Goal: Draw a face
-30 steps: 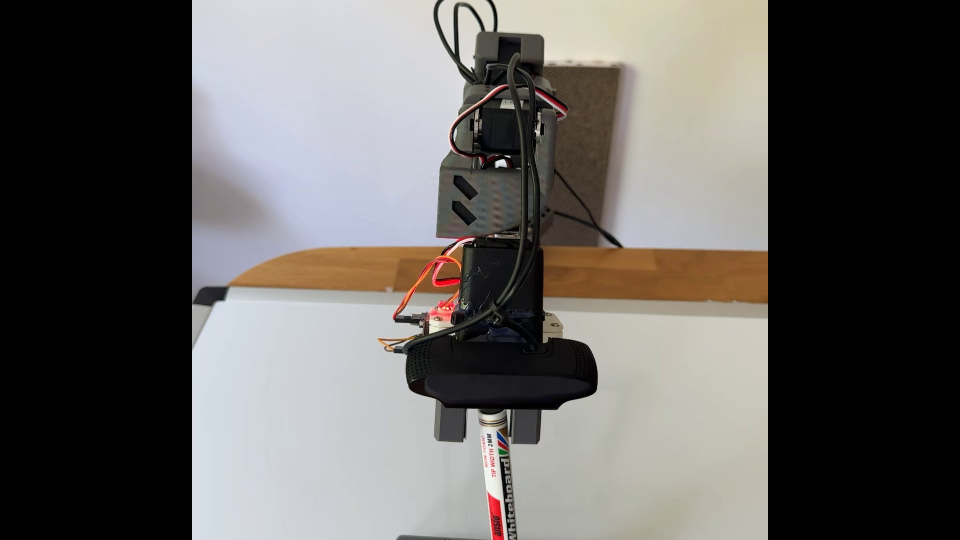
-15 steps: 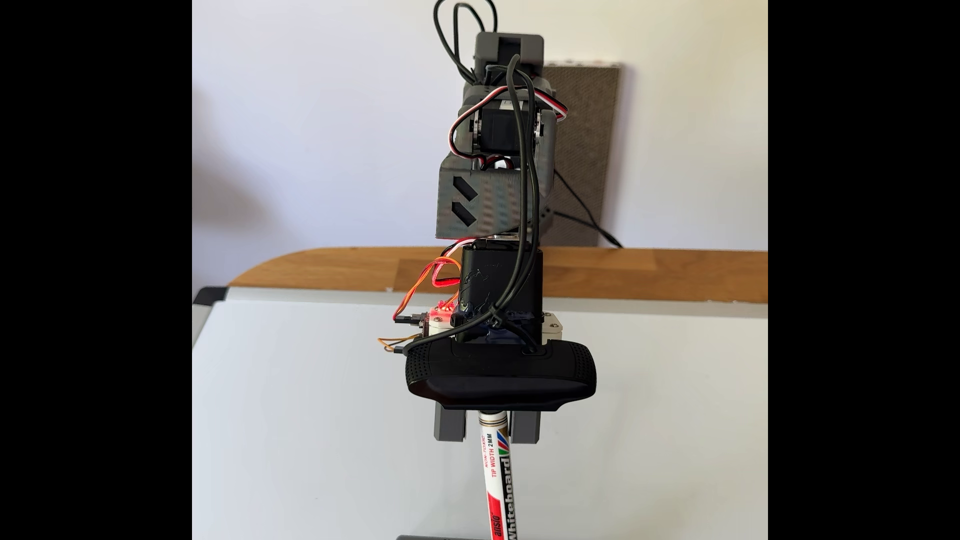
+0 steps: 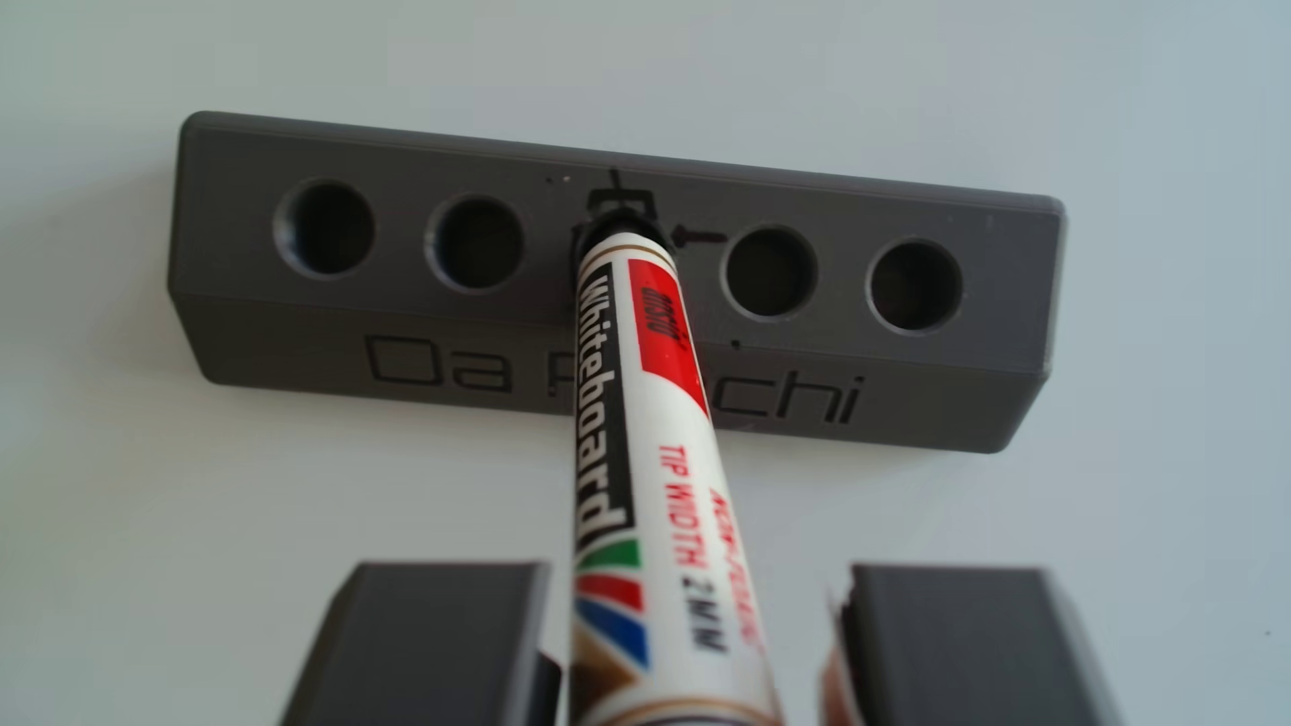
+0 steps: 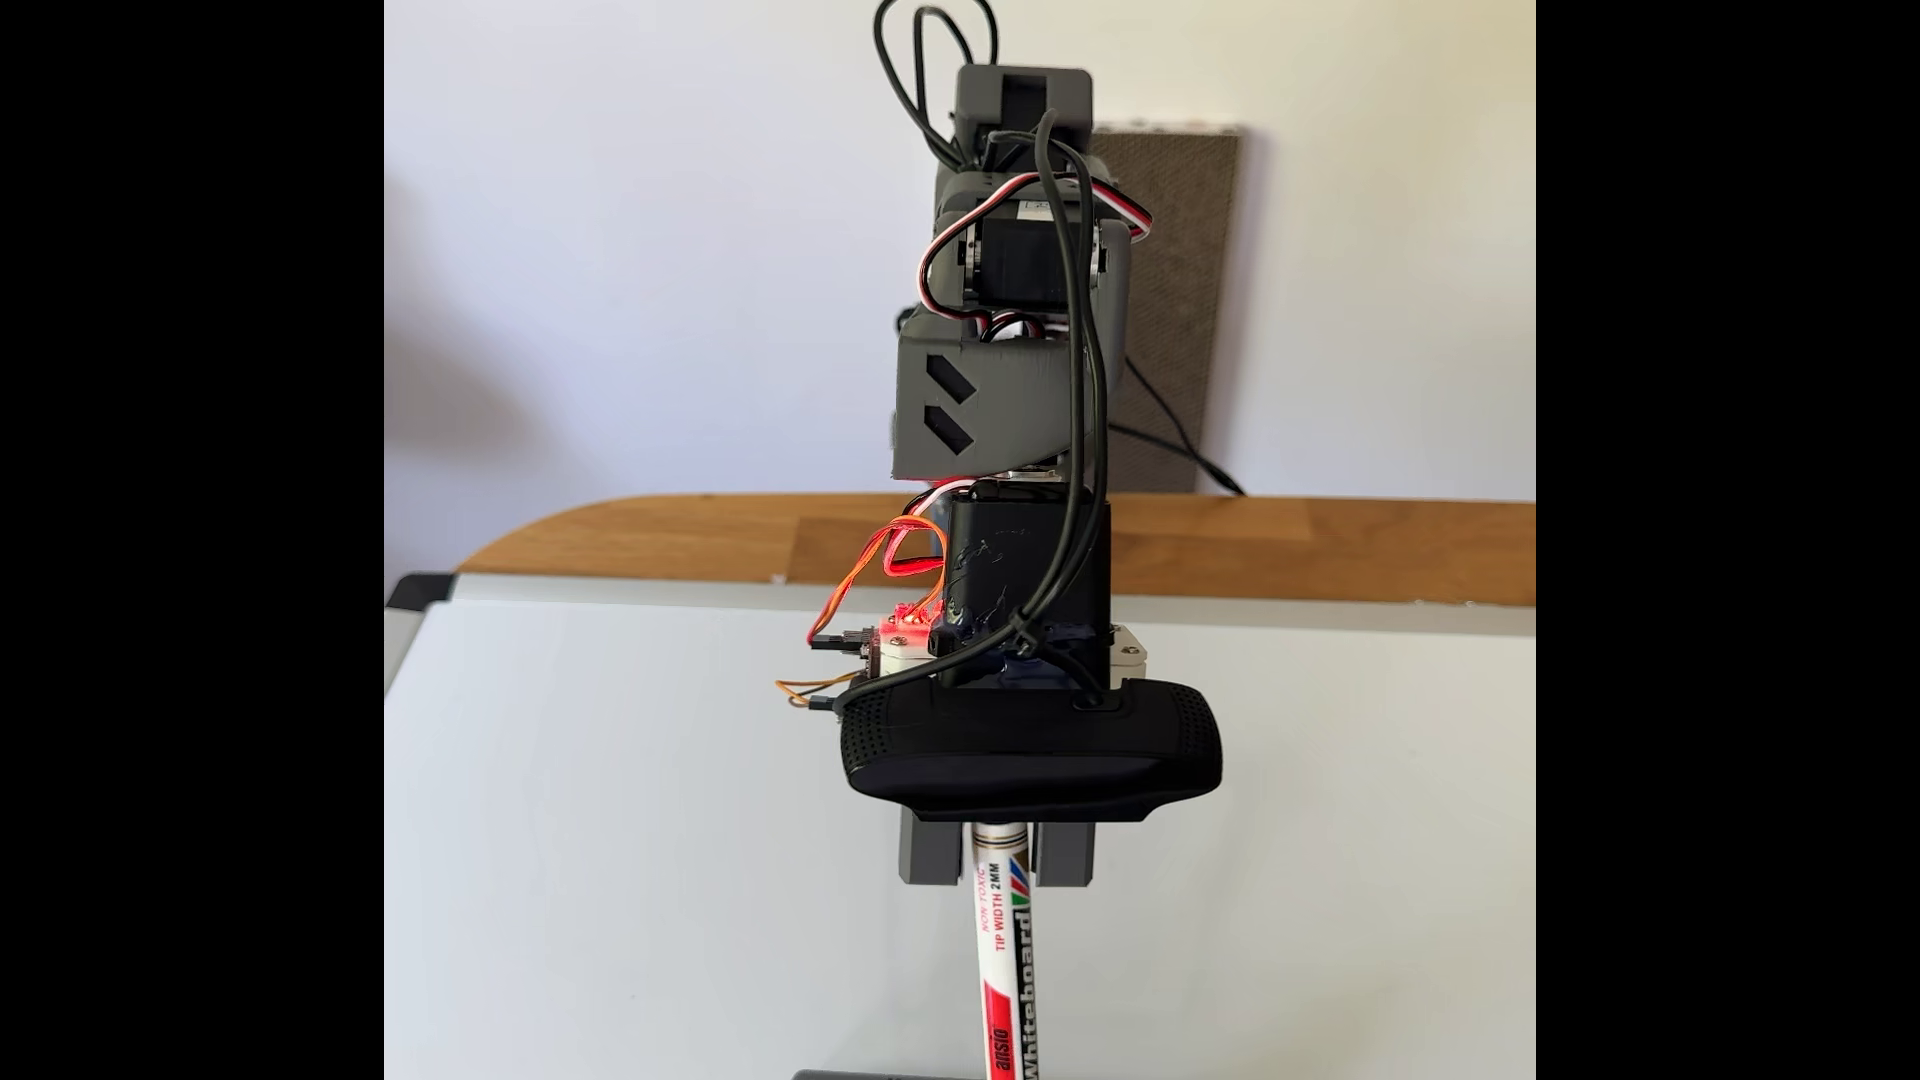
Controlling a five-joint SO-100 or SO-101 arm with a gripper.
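Between parted fingers point(image 3: 688, 642), white marker point(image 3: 632, 447) (red label) stands in holder point(image 3: 279, 335).

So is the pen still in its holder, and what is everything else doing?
Whiteboard marker: tip down in the holder's middle hole, leaning.
Pen holder: lying on the whiteboard, four other holes empty.
Fingers: apart on either side of the marker; contact unclear.
Whiteboard: blank, nothing drawn yet.

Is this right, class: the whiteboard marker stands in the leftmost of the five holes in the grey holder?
Not quite. In the other view, the whiteboard marker stands in the middle hole of the grey holder, with two empty holes on each side. The rest is right: the holder has five holes.
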